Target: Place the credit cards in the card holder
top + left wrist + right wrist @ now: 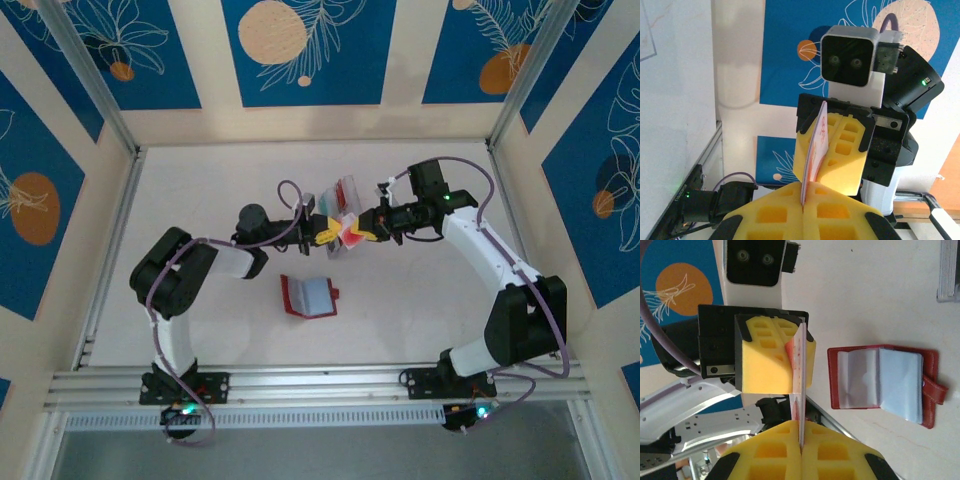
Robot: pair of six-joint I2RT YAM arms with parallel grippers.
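A white card with red-orange print [348, 232], one of the credit cards, hangs on edge above the table, pinched at both ends. My left gripper [329, 234] is shut on its left end and my right gripper [363, 233] on its right end. In the left wrist view the card [816, 145] rises from my shut left gripper [802, 197] into the right arm's yellow fingers [845, 150]. The right wrist view has the card [799, 385] running from my shut right gripper [801, 447] to the left arm's fingers [767, 357]. The red card holder [310, 296] [880, 385] lies open on the table, clear pockets up.
A clear plastic box [344, 194] with more coloured cards stands just behind the two grippers. Aluminium rails [110, 240] border the table on the left, right and near side. The card holder's tab [935, 390] points away from its fold.
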